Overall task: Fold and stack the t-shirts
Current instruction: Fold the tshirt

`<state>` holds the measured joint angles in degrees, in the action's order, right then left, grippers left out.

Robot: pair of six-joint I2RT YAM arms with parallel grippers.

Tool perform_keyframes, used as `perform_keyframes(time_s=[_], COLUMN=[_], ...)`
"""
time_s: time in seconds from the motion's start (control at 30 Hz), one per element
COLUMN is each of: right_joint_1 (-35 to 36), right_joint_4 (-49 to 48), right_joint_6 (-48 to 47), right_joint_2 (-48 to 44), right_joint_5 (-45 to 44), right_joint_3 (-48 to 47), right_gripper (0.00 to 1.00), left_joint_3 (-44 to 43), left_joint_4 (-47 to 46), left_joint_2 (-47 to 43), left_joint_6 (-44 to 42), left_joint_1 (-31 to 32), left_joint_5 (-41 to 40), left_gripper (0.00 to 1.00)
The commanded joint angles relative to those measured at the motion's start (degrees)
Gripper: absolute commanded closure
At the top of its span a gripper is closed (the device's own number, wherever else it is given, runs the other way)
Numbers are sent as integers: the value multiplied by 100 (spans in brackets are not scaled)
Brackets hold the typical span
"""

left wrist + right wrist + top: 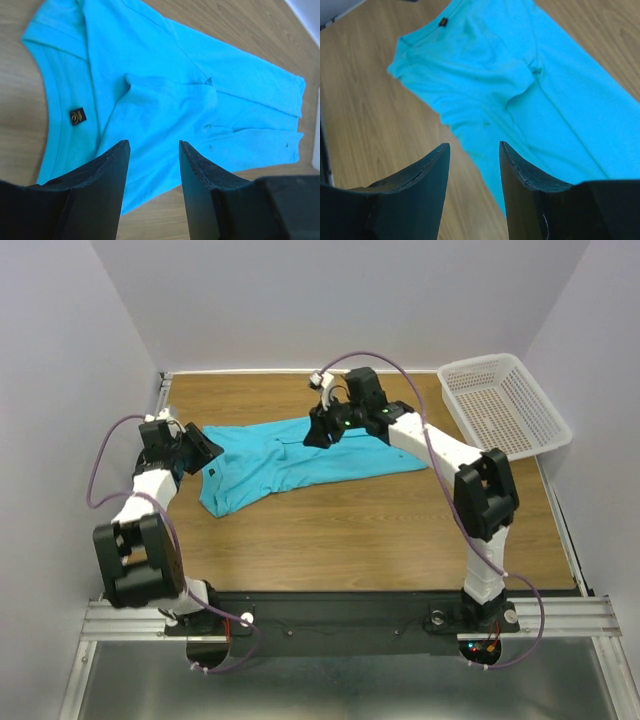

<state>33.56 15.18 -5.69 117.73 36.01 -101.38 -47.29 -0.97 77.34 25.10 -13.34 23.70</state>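
Out on the wooden worktop (pixel 350 540) with one turquoise t-shirt (pixel 300 460), stretched left to right across the middle, partly folded over itself and rumpled into a ridge near the centre. Collar end to the left, small dark neck label (pixel 77 116) facing up. Over at that end with the left hand (pixel 203 448), above the cloth, fingers (pixel 112 165) parted and gripping nothing. Up at the far edge with the right hand (pixel 322 430), above the fabric, likewise spread with nothing between. Off in the far right corner, a white perforated basket (pixel 478 361), well apart from the shirt.
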Motion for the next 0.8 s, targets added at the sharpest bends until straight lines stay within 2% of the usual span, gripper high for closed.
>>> perform_keyframes(time_s=[0.0,0.23,0.43,0.77], right_joint_1=[-148,-403,-420,-456], right_joint_4=[-129,-147,-156,-156], right_joint_6=[-749,-819,-819,-749], right_joint_2=[-786,-1305,-1306,-1323], right_joint_5=[600,697,750,723], right_joint_3=[1005,1806,1886,1903], right_gripper=[50,51,51,51], left_joint_3=[-456,-1107,-1432,-1792], left_joint_4=[-289,-298,-175,-52], left_joint_2=[1027,1995,2425,2953], left_joint_6=[-577,-981,-1060,-1051], left_joint_1=[-28,-19,-10,86], left_joint_5=[714,926,776,1171], left_gripper=[45,45,45,46])
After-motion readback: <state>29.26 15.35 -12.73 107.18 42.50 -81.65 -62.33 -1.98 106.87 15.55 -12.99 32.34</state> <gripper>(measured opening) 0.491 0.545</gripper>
